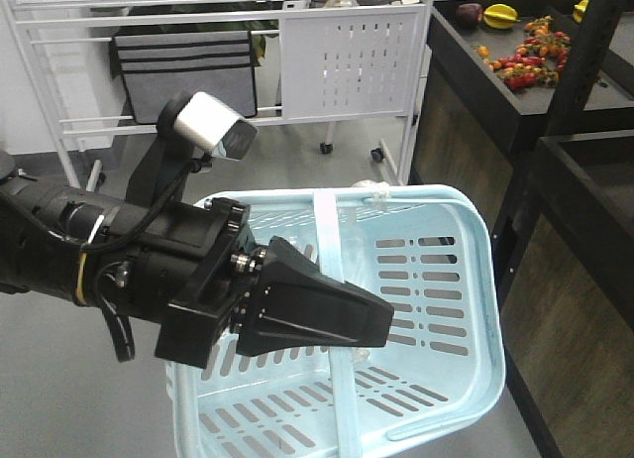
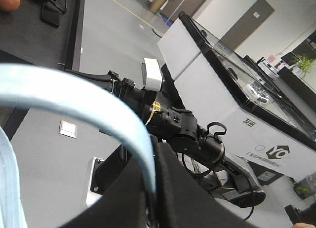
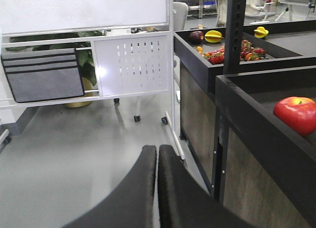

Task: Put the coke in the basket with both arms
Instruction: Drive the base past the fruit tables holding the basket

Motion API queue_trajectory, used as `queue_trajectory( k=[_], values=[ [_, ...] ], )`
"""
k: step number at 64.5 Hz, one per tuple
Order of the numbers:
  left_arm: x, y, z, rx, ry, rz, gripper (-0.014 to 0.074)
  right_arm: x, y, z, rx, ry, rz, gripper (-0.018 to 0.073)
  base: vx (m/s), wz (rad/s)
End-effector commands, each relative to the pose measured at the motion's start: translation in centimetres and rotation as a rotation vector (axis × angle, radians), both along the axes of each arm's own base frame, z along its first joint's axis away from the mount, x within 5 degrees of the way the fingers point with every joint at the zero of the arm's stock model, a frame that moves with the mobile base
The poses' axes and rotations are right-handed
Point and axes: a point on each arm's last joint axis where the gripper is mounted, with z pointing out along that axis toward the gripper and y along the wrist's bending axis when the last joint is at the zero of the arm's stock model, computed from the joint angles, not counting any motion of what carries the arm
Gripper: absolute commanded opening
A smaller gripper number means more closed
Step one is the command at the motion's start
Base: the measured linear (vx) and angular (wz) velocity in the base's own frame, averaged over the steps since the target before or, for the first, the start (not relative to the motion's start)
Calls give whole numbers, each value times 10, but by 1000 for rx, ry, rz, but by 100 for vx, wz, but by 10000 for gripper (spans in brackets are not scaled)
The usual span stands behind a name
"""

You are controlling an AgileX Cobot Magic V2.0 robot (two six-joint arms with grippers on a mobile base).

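Jaws of the left gripper (image 1: pixel 376 324) are clenched on the strap handle (image 2: pixel 89 97) of the basket (image 1: pixel 466 270), which is held tilted above the floor (image 3: pixel 64 159). Jaws of the right gripper (image 3: pixel 157 161) are pressed together, grasping nothing.

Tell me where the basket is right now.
Front view, lower centre to right: the basket is held by its strap handle in the left gripper, with the dark shelves just to its right.

Even indoor light, glare on the white panel (image 3: pixel 101 71), near basket strap (image 2: pixel 74 105) blurred
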Motion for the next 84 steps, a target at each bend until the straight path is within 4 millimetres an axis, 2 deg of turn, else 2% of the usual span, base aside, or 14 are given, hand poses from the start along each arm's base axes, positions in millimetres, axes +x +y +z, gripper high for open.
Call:
queue_trajectory(
  k=[1, 84],
  values=[
    [-21, 6, 28, -143, -1, -155, -7, 0, 2, 4, -16, -74, 19, -4, 14, -17],
    [-21, 6, 28, -143, -1, -155, -7, 0, 2, 4, -16, -74, 19, -4, 16, -2]
  ],
)
